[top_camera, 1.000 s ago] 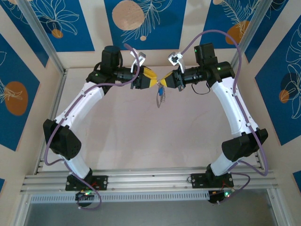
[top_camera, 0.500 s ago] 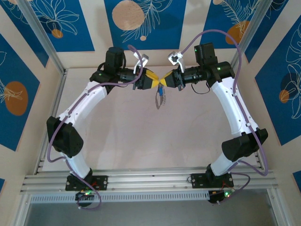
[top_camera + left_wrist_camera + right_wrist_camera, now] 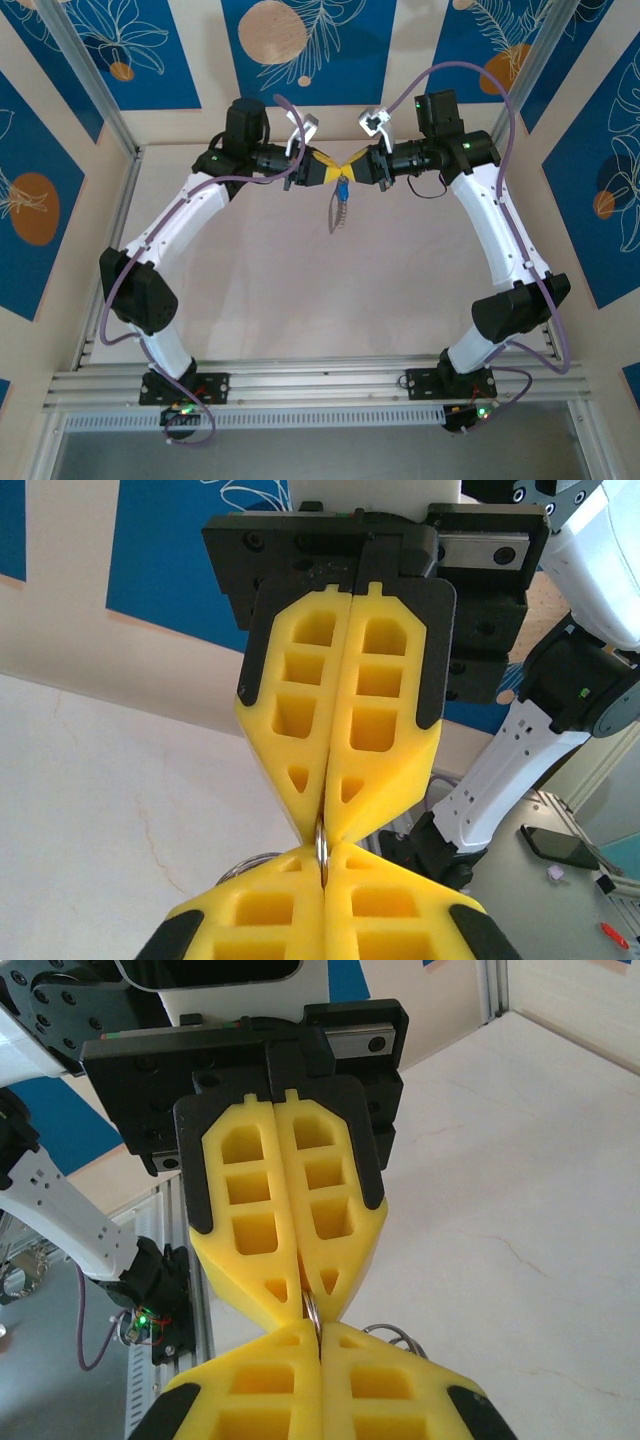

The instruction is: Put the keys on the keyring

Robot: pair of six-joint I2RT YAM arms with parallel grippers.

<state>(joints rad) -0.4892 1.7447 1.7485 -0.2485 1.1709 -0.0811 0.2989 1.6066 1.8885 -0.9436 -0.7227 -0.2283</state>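
Left wrist view: nearest the lens, the left gripper (image 3: 322,872) is holding its yellow fingers closed on the edge of a thin metal ring (image 3: 321,842). Directly beyond, tip to tip, the right gripper (image 3: 327,818) is pinching the same ring, its fingers likewise pressed together. Top external view: past the arm bases, over the far part of the table (image 3: 250,300), both grippers are meeting. The blue-headed key (image 3: 341,188) is hanging just beneath their tips, and the grey keyring (image 3: 337,214) is dangling below it.
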